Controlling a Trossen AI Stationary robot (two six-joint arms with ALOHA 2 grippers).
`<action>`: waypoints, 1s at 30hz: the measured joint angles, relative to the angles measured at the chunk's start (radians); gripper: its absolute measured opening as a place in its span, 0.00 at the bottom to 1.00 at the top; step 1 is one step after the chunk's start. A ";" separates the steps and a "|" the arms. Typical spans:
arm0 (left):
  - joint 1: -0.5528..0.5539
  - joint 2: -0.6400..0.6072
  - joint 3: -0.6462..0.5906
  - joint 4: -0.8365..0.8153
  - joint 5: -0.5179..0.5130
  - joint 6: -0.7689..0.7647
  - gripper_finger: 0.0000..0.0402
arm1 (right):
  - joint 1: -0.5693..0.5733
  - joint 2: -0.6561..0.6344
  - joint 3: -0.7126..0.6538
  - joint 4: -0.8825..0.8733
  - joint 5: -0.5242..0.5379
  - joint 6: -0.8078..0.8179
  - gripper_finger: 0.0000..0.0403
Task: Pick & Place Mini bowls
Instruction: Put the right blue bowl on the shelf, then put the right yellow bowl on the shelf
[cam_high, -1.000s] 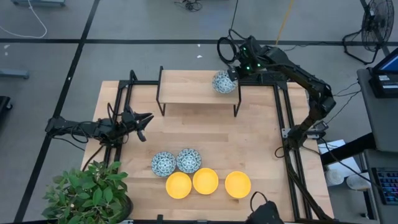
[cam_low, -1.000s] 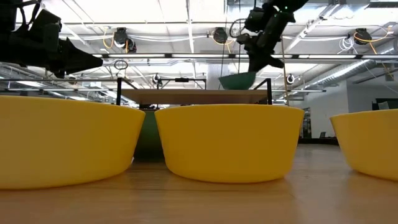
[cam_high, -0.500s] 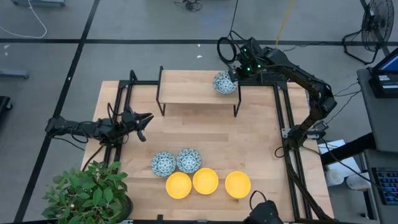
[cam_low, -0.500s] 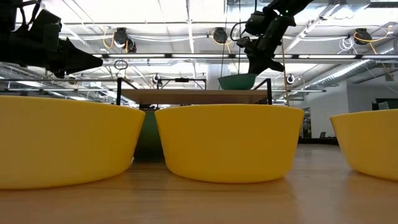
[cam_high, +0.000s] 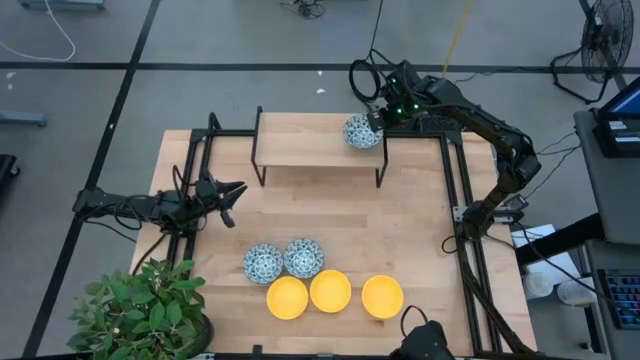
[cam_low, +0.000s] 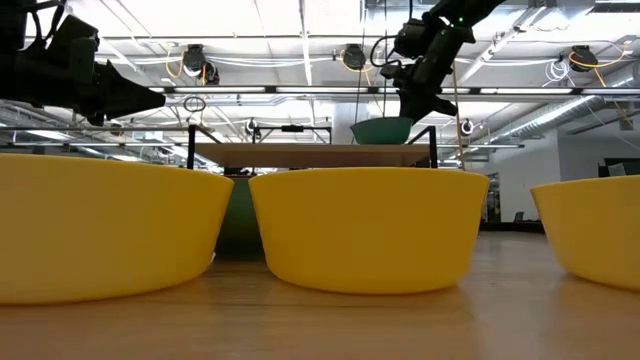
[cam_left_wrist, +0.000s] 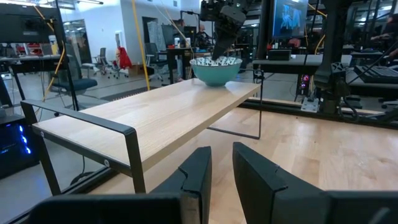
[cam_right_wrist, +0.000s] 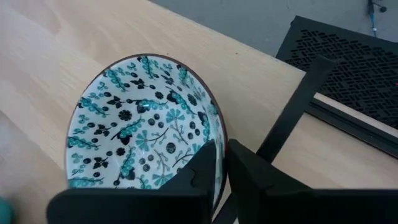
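Note:
One patterned mini bowl (cam_high: 359, 133) sits on the right end of the raised wooden shelf (cam_high: 305, 146), base down; it also shows in the low view (cam_low: 382, 130) and far off in the left wrist view (cam_left_wrist: 215, 70). My right gripper (cam_high: 375, 120) is starting to open around its rim. Two more patterned bowls (cam_high: 262, 263) (cam_high: 303, 257) rest on the table near its near edge. Three yellow bowls (cam_high: 288, 298) (cam_high: 330, 290) (cam_high: 382, 296) form a row just nearer. My left gripper (cam_high: 232, 198) waits at the table's left side, narrowly open and holding nothing. My right gripper (cam_right_wrist: 222, 152) straddles the patterned bowl's rim (cam_right_wrist: 217, 126) on the side toward the shelf's right end. One finger (cam_right_wrist: 205, 163) is inside the bowl and the other (cam_right_wrist: 249, 174) outside. The fingers slant down from above and from the far right. The bowl stands upright on the shelf.
The shelf stands on black legs (cam_high: 381, 165) at the table's far side. Black frames (cam_high: 190, 190) (cam_high: 462, 200) run along the left and right edges. A potted plant (cam_high: 140, 310) fills the near left corner. Bare wood lies between the shelf and the bowls.
The patterned bowl in my right gripper has gone from slightly tilted to level on the shelf top. The left arm has kept still.

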 joint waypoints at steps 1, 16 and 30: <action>0.000 0.000 0.000 0.000 0.000 0.000 0.18 | 0.000 0.000 0.000 0.000 0.017 0.000 0.09; 0.000 0.000 0.000 0.000 0.000 0.000 0.18 | 0.000 -0.071 0.000 0.049 0.092 -0.010 0.25; 0.000 0.000 0.000 0.000 0.000 0.000 0.18 | 0.146 -0.256 0.000 0.074 0.088 -0.113 0.28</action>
